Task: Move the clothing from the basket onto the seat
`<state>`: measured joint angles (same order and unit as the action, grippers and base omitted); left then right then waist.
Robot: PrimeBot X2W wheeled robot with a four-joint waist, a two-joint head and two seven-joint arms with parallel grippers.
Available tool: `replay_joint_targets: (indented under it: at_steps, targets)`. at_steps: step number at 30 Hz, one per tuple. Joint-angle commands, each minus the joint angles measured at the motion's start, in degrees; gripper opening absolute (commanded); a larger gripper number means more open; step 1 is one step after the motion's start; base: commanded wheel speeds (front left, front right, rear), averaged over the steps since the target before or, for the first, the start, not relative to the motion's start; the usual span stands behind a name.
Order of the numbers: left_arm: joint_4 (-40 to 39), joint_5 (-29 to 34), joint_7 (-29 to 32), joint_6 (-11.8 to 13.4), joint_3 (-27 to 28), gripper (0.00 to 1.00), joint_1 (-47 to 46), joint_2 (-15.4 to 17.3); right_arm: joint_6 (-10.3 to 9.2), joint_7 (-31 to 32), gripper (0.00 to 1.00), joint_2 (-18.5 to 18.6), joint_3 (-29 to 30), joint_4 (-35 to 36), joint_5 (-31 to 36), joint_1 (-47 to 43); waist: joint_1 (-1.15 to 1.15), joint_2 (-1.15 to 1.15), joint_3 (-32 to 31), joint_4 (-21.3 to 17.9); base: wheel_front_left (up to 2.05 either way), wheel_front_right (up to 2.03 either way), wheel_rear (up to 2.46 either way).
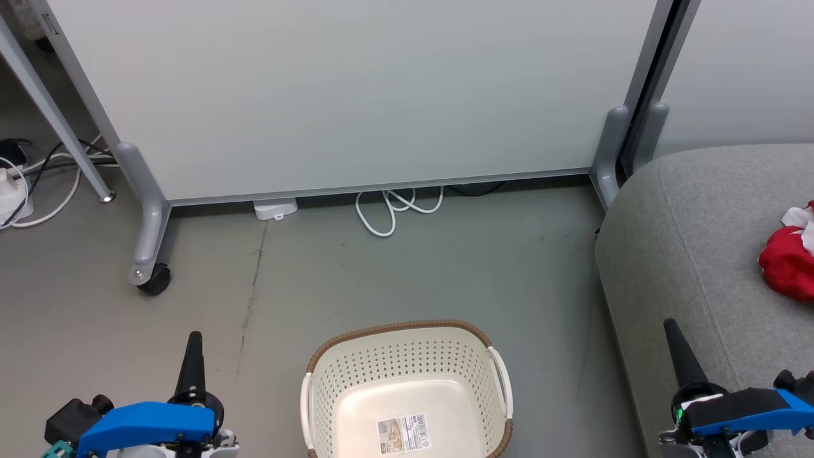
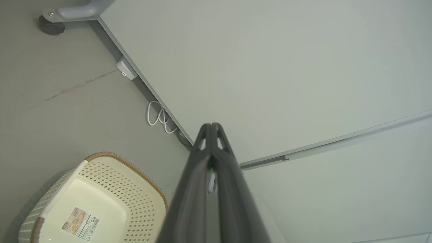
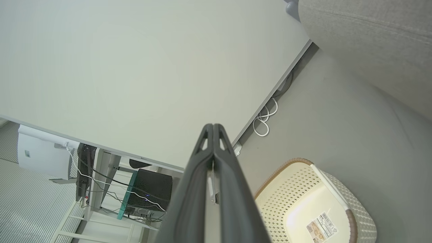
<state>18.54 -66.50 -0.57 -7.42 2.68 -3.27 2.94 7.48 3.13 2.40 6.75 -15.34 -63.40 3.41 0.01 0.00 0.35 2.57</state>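
Clothing crumpled on grey fabric seat; perforated cream basket; all fingers closed, empty.

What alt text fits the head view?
Cream basket on the floor, bottom centre, its visible inside holding a label sticker; red clothing lies on the grey seat at right. The left gripper and right gripper flank the basket, fingers shut, before a partition panel.

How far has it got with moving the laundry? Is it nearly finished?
It looks essentially done. The basket is bare inside apart from its label. Red clothing lies on the seat, cut off by the head view's right edge, so I can't count the pieces. Nothing is in hand: both arms' jaws are shut and empty. Nothing visible is left to move.
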Motion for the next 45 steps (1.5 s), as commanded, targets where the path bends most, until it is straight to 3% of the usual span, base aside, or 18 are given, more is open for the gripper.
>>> replay_joint_targets:
  at_steps: [1,45]
  targets:
    - [-0.90,-1.67,0.49,-0.07,0.38,0.00,-1.34,0.06,0.02,0.24,0.00,0.48,-0.04,0.74,-1.92,1.37,-0.01,0.00,-0.01,-0.08,0.00,0.00,0.00]
    - [-3.90,-20.91,5.93,-0.11,3.38,0.00,-2.99,-0.04,0.02,2.85,0.00,0.63,-0.19,1.32,-23.58,2.77,-0.01,0.00,-0.13,-1.94,0.00,0.00,0.00]
